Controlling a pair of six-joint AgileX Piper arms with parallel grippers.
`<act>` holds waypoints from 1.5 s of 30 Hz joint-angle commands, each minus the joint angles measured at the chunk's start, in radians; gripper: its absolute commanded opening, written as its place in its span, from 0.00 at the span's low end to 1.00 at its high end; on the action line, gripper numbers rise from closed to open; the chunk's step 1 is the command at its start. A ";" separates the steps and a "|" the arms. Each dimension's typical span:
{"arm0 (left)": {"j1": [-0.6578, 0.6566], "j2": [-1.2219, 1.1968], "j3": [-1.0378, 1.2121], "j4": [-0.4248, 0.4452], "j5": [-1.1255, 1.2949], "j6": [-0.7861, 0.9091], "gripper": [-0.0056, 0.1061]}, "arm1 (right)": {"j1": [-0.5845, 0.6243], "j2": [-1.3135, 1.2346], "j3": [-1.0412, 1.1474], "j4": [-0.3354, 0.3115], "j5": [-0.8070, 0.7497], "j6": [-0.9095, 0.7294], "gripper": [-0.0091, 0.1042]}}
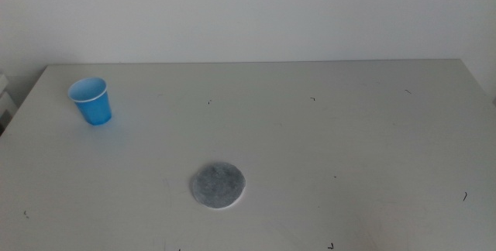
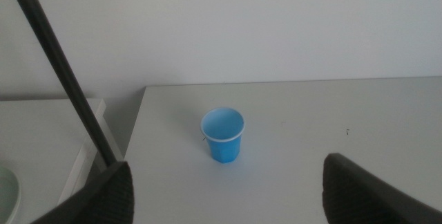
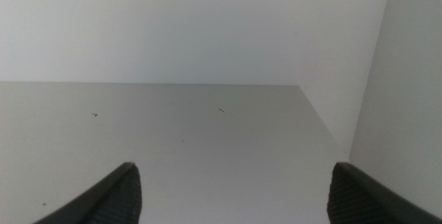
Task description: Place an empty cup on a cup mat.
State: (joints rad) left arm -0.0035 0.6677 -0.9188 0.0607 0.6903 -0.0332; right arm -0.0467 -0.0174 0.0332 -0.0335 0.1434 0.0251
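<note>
The blue cup point(image 1: 91, 101) stands upright and empty at the table's far left. It also shows in the left wrist view point(image 2: 223, 135), ahead of my left gripper point(image 2: 228, 193), whose jaws are wide open and well short of it. The grey round cup mat point(image 1: 218, 185) lies flat near the table's front centre, apart from the cup. My right gripper point(image 3: 235, 196) is open and empty over bare table at the right; neither cup nor mat shows in its view. Neither arm shows in the middle view.
The white table point(image 1: 349, 142) meets a white wall at the back. In the left wrist view a dark slanted pole point(image 2: 62, 72) and a lower white surface point(image 2: 41, 134) stand beyond the table's left edge.
</note>
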 commanded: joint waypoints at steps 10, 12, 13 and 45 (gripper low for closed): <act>-0.001 0.440 -0.529 -0.003 0.227 -0.042 0.99 | 0.002 -0.019 -0.012 -0.009 -0.078 -0.008 0.91; -0.001 0.509 -0.586 -0.003 0.245 -0.042 0.99 | 0.002 -0.019 -0.012 -0.009 -0.078 -0.008 0.91; -0.001 0.540 -0.612 -0.004 0.248 -0.045 0.99 | 0.002 -0.019 -0.012 -0.009 -0.078 -0.008 0.91; 0.103 1.208 -0.843 -0.084 0.196 0.011 0.99 | 0.002 -0.019 -0.012 -0.009 -0.078 -0.008 0.91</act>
State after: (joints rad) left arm 0.0912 1.8904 -1.7107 0.0000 0.9280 -0.0314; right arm -0.0467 -0.0174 0.0332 -0.0335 0.1434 0.0251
